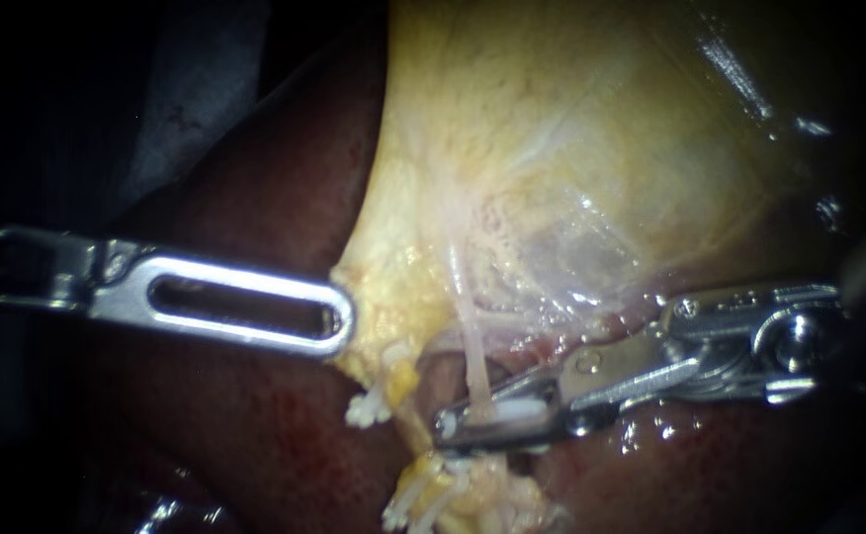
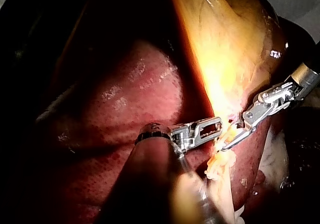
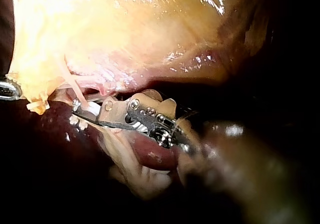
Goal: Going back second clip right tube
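My right instrument [image 1: 460, 420] has not backed off yet: its pincer is clamped narrow on the white clip [image 1: 520, 407] across the right tube [image 1: 468, 341], just under the gallbladder [image 1: 552, 148]. My left instrument [image 1: 342, 321] grips the gallbladder's edge. The clip looks seated, so I judge only the withdrawal remains.

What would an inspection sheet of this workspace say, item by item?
Surface: the dark red, wet liver; no table seen.
Job's things: the pale yellow gallbladder; a thin pale tube running down from it; a white clip at the tube.
Clutter: other white clips on the yellow tissue left of and below the right instrument's tip.
Instruments: the left instrument has its jaws shut on the gallbladder's edge; the right instrument has its tip at the tube, where the clip is.
Cables: nothing seen.
Surroundings: dark; a dim grey patch beyond the liver, too unclear to name.
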